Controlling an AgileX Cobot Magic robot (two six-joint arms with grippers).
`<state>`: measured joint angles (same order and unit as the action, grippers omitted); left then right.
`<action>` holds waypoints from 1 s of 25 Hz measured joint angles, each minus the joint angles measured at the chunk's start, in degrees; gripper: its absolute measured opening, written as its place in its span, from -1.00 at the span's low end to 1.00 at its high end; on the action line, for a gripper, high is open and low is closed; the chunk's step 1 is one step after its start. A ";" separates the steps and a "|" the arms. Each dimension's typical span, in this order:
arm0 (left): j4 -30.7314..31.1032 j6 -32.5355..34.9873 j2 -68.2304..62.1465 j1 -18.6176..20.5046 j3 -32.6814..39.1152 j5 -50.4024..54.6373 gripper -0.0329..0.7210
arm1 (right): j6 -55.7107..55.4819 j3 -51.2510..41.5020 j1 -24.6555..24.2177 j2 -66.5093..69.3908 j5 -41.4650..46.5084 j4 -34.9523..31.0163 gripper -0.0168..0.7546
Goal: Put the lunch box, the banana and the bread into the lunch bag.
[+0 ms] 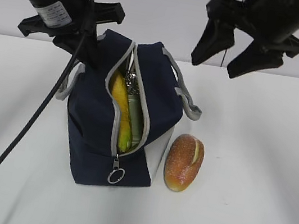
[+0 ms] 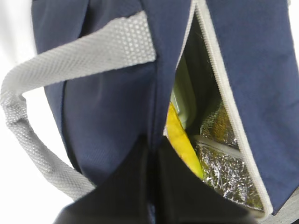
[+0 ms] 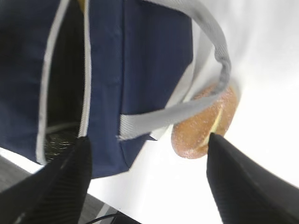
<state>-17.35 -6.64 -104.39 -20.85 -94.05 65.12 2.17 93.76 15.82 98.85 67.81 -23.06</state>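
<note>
White tabletop [image 1: 246, 218] under a pale wall. At frame centre, lunch bag [image 1: 86, 136] upright, zipper wide open, ring pull hanging at the near end. Inside, banana [image 1: 120, 110] lying along the left side of the opening, lunch box [image 1: 136, 115] beside it on edge, sage green showing; foil lining visible in the left wrist view. Bread [image 1: 184, 162] out on the table, just right of the bag's white side panel, slash up.

Upper left of frame: left gripper [image 1: 85, 50] with jaws pressed together, seemingly pinching the bag's fabric edge beside the zipper, though the contact is partly hidden. Upper right: right gripper [image 1: 230, 52] spread wide and empty, hanging well above the bread, which shows between the fingers [image 3: 243, 186] in the right wrist view.
</note>
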 joint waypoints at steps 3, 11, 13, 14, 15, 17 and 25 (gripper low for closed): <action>0.00 0.00 0.00 0.00 0.00 0.00 -0.91 | -0.22 -10.28 0.00 -4.92 -6.85 0.00 0.55; 0.00 0.00 0.00 0.00 0.00 0.05 -0.91 | -0.39 -34.46 0.00 -15.98 -24.16 -4.99 0.55; 0.00 0.00 0.00 0.00 0.00 0.05 -0.91 | -0.39 -37.43 0.00 -16.90 -26.36 -6.47 0.55; 0.00 0.00 0.00 0.00 0.00 0.16 -0.91 | -0.39 -38.70 0.00 -17.01 -27.12 -6.95 0.55; 0.00 0.00 0.00 0.00 0.00 0.28 -0.91 | -0.39 -39.73 0.00 -17.01 -27.62 -7.06 0.55; 0.00 0.00 0.00 0.00 0.00 0.56 -0.91 | -0.39 -41.00 0.00 -16.75 -28.31 -7.16 0.55; 0.00 0.00 0.00 0.00 0.00 0.52 -0.91 | 2.35 -41.14 0.00 -9.79 -33.40 -10.03 0.56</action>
<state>-17.35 -6.64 -104.39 -20.85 -94.05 65.64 4.52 52.62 15.82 89.05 34.42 -33.10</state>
